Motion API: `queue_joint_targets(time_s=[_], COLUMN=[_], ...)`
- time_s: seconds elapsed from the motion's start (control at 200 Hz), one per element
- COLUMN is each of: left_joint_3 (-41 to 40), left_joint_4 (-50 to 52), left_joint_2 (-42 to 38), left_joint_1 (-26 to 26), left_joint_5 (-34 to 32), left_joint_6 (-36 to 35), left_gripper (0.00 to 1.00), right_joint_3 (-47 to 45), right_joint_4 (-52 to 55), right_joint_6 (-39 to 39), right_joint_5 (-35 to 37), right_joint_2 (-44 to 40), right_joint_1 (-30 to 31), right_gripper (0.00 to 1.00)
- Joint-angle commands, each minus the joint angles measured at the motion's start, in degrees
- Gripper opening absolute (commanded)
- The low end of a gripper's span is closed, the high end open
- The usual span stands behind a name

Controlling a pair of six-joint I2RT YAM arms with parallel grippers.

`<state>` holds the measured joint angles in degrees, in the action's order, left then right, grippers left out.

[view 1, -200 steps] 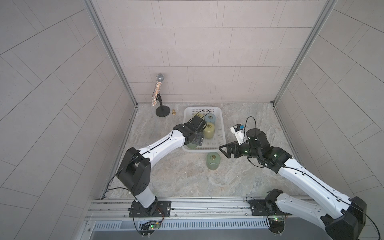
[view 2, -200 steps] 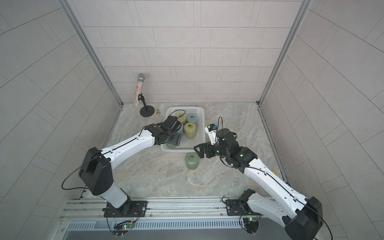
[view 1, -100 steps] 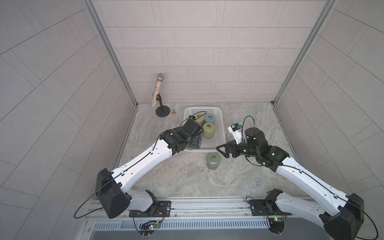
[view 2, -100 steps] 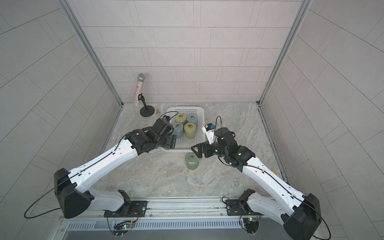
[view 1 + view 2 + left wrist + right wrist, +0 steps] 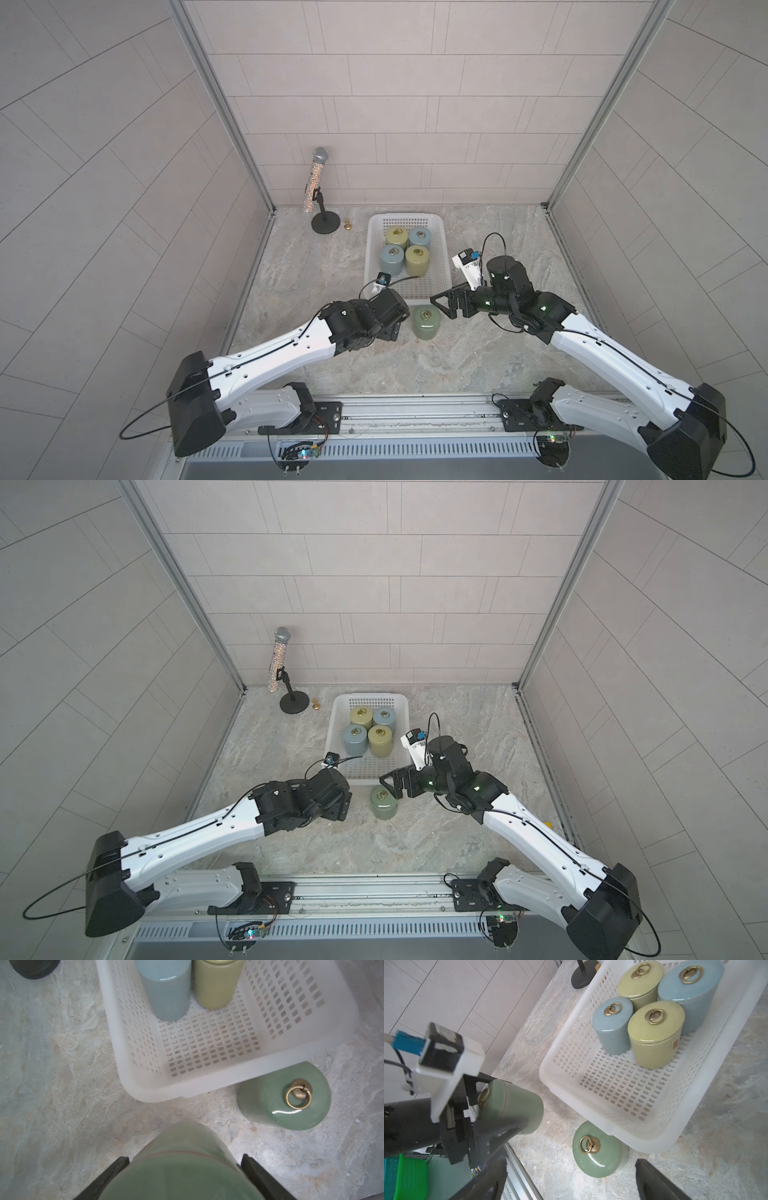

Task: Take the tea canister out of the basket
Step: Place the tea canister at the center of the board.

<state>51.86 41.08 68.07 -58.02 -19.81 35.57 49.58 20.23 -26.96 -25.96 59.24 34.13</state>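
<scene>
My left gripper [image 5: 184, 1159] is shut on a green tea canister [image 5: 182, 1178], held above the table just outside the near end of the white basket [image 5: 419, 286]. The right wrist view shows this held canister [image 5: 517, 1107] tilted between the black fingers. In both top views the left wrist hides it. A second green canister [image 5: 425, 323] stands on the table against the basket's near rim. Two blue and two yellow-green canisters [image 5: 417, 258] stand in the basket's far half. My right gripper [image 5: 441, 307] hangs open beside the standing green canister [image 5: 596, 1149], holding nothing.
A microphone on a black round-based stand [image 5: 318, 187] and a small brass piece [image 5: 348, 225] stand at the back left. Tiled walls close in three sides. The arms' mounting rail [image 5: 415, 411] runs along the front edge.
My left arm has drawn back from inside the basket toward the front, bringing the green canister out over the table. The right gripper has stayed open and shifted only slightly.
</scene>
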Motion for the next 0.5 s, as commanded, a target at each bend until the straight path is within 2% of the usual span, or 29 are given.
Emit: queue_joint_targets(time_s=[0.0,0.14,0.495], left_joint_3=[-2.68,-5.81,-5.89], left_joint_4=[-6.84,-11.41,-17.86], left_joint_2=[-0.47,1.62,9.44], left_joint_1=[-1.76,-2.80,-2.76], left_joint_5=[-3.91,-4.01,-5.59], left_joint_6=[3.87,4.94,3.70], left_gripper=[0.79,0.79,0.80], right_joint_3=[-0.48,-0.48,-0.55], right_joint_4=[1.82,3.40,6.41], right_joint_6=[0.86,0.99,1.03], right_joint_5=[-0.17,0.18,1.95], right_joint_2=[-1.32,-2.37,-4.84], right_joint_1=[0.24,0.24,0.26], right_gripper=[1.00,1.00,1.00])
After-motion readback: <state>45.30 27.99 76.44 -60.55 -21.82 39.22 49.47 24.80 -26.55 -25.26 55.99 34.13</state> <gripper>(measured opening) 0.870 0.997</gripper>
